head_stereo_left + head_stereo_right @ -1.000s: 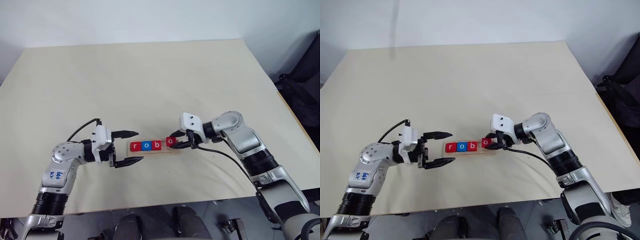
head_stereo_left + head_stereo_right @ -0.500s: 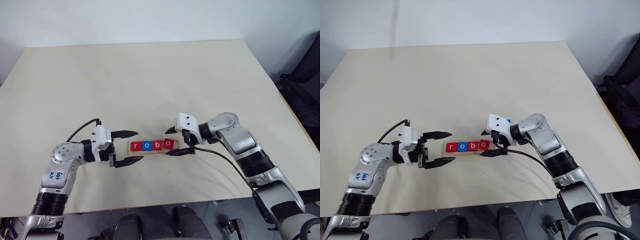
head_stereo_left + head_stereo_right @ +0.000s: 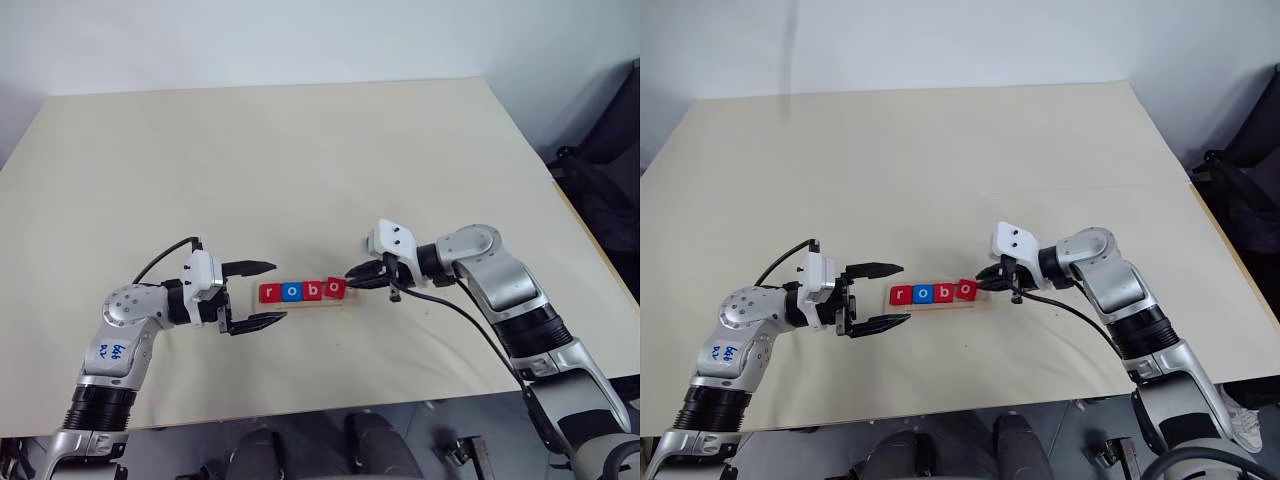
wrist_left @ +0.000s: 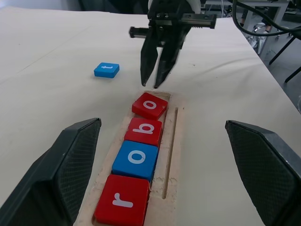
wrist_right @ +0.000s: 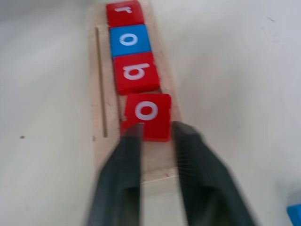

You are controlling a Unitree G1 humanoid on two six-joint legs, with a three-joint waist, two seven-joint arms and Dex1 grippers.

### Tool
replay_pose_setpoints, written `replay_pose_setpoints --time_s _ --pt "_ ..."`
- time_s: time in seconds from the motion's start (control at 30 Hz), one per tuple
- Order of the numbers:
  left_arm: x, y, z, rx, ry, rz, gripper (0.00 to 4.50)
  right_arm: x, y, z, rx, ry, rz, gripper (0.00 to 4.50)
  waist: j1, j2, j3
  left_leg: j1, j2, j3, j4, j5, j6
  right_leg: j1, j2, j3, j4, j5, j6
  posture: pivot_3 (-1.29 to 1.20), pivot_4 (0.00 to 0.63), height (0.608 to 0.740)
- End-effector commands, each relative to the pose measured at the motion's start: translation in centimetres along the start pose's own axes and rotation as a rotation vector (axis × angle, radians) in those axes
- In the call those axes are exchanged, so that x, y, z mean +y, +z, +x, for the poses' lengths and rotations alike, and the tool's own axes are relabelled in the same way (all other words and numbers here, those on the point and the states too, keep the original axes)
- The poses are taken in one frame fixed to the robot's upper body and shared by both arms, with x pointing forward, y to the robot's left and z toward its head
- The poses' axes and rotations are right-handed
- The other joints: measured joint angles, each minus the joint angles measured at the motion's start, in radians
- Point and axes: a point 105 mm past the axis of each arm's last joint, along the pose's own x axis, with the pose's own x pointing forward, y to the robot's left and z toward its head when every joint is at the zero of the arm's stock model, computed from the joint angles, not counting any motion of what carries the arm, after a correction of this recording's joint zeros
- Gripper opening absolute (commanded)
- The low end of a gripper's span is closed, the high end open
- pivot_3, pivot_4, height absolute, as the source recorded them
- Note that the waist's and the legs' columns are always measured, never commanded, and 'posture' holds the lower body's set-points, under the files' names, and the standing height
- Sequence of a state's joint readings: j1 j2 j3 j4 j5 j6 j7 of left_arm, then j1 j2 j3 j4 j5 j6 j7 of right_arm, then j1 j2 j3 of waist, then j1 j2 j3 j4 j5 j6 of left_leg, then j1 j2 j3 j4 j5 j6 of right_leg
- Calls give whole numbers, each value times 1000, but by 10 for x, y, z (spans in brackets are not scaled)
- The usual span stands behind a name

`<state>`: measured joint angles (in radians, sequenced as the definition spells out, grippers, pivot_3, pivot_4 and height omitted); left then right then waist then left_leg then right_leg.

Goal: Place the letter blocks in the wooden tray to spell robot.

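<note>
The wooden tray lies near the table's front edge between my two grippers. In it sit a red r, a blue o, a red b and a red o. The red o lies slightly askew. My right gripper is shut, and its tips rest against the red o's right edge. A blue t block lies flat on the table beyond the tray, next to the right gripper. My left gripper stands open at the tray's left end, holding nothing.
The beige table stretches far behind the tray. A black cable trails from the right wrist over the table. Dark equipment stands past the table's right edge.
My right gripper let go of the red o in the tray, opened wide, drew back to the right and shut at the block's edge. The left arm stayed still.
</note>
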<state>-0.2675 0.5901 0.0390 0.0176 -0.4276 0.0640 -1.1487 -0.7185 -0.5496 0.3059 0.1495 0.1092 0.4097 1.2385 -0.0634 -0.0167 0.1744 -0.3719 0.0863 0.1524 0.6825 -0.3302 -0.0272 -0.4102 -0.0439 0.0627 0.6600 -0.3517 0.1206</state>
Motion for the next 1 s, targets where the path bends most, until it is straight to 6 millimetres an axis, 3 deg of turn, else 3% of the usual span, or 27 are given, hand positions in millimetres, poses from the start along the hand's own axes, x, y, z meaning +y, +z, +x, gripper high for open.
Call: replay_pose_setpoints --time_s 0.03,0.33,0.83,1.0 --pt "3 7 -4 -11 14 37 4500 -3 3 -1 3 -19 -39 14 0 0 0 0 0 0 0 0 0 0 0 0 0 0 0 0 150 740" --pt "1 8 -5 -11 24 33 4500 -7 -3 6 39 -29 -55 14 0 0 0 0 0 1 0 0 0 0 0 0 0 0 0 0 150 740" --pt "0 7 -2 -18 31 28 4500 -5 9 16 1 -25 -76 14 -18 0 0 0 0 0 0 0 0 0 0 0 0 0 0 0 150 740" --pt "0 8 -1 -19 26 28 4500 -10 12 5 -9 -68 -84 14 -20 0 0 0 0 0 0 0 0 0 0 0 0 0 0 0 150 740"
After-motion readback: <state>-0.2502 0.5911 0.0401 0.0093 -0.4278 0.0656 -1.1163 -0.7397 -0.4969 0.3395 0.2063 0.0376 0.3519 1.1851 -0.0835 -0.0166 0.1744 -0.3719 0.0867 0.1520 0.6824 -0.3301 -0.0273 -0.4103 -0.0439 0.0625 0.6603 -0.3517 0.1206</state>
